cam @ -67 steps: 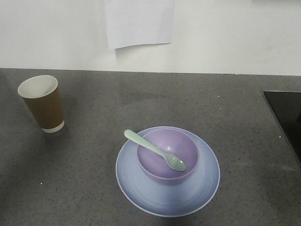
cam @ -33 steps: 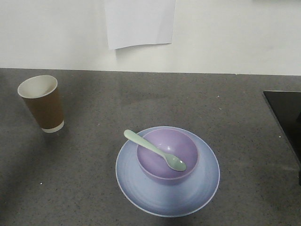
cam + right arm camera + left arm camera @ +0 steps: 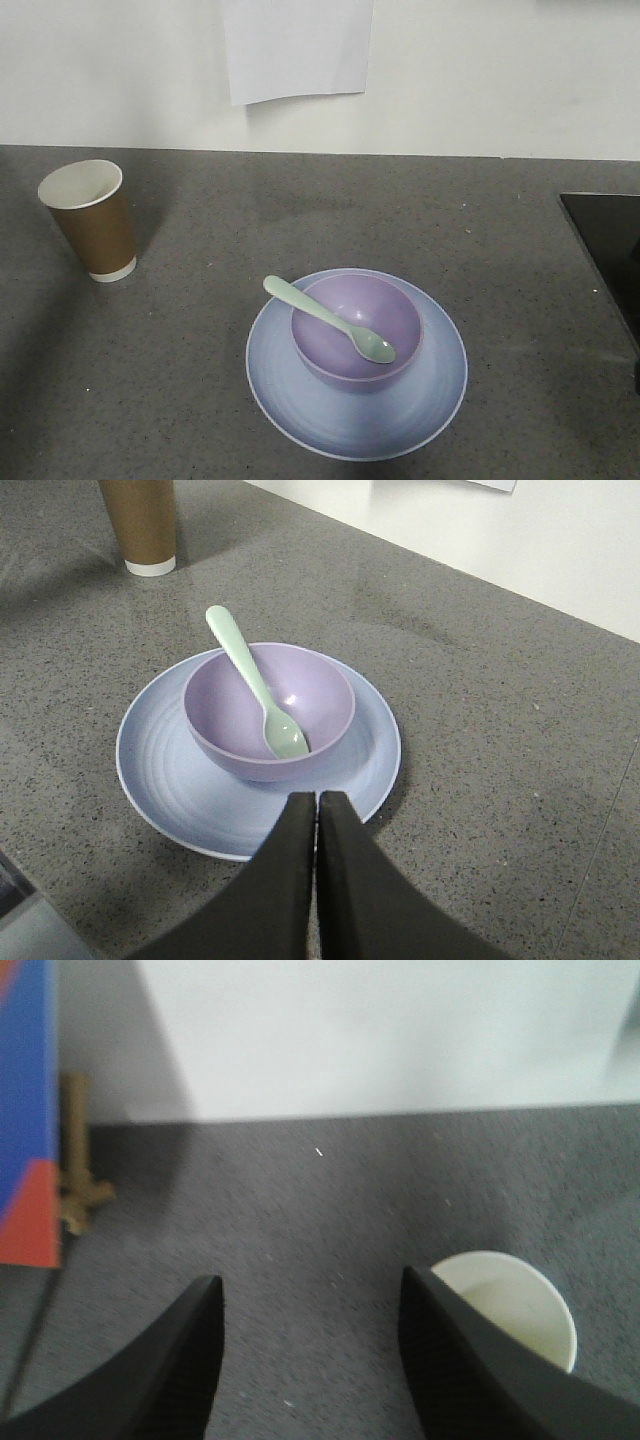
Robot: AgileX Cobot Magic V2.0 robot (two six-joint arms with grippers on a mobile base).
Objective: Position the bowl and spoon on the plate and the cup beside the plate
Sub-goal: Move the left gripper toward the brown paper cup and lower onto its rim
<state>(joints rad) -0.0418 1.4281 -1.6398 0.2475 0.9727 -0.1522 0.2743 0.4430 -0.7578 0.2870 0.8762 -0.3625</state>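
At center-bottom of the front view the bowl with spoon sits on the plate; cup stands upper left, well apart, so left tool, released, should straddle it squarely; right tool clenched empty.

This looks like a kitchen-style test setup, perhaps in a lab: a dark speckled stone-like countertop runs against a plain white wall with a blank sheet of paper stuck on it. A glossy black panel set in the counter at the right edge may be a cooktop, though too little of it shows to be sure
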